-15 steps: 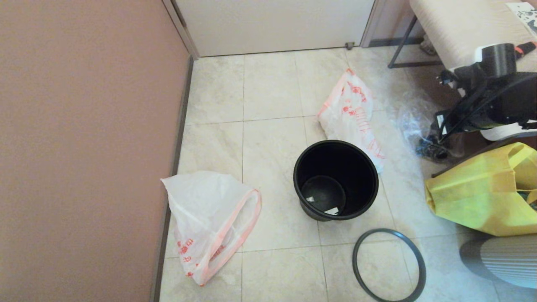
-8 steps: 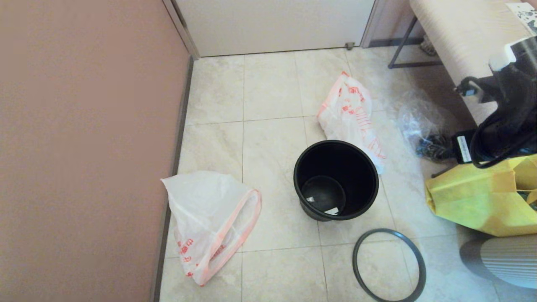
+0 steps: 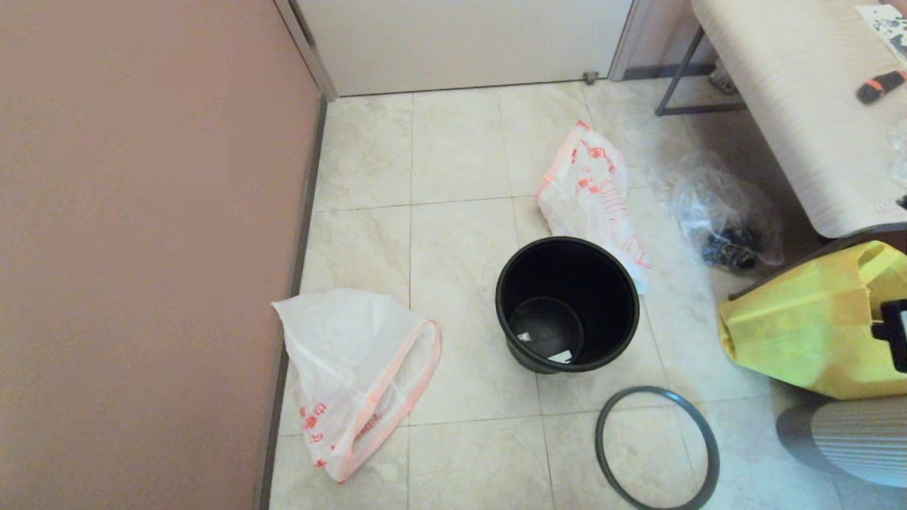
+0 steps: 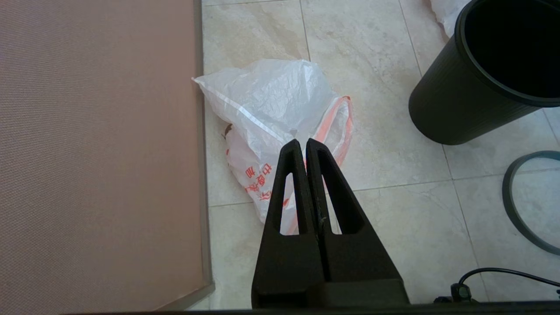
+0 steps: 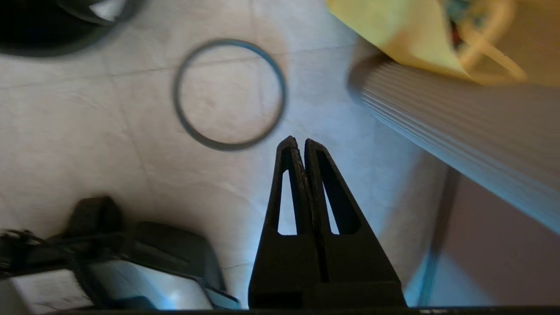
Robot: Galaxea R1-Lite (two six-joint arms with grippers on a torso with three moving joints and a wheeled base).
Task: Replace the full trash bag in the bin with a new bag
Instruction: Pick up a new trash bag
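Now the bin [image 3: 567, 304] stands unlined mid-floor, the full trash bag [image 3: 594, 195] touching its far side, the new bag [image 3: 354, 375] by the wall, the hoop [image 3: 657, 448] nearby. I'd pinch one handle loop and lift it slowly. Left gripper [image 4: 305, 146] hangs above that bag, pressed together; right gripper [image 5: 297, 144] likewise, holding nothing.

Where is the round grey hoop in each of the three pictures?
Head view: the hoop lies flat on the tiled floor, low and right of centre, just nearer than the bin.
Left wrist view: only an arc of it shows at the right edge.
Right wrist view: the whole hoop, upper middle.
Shared landmark: the bin, beside it in all three.
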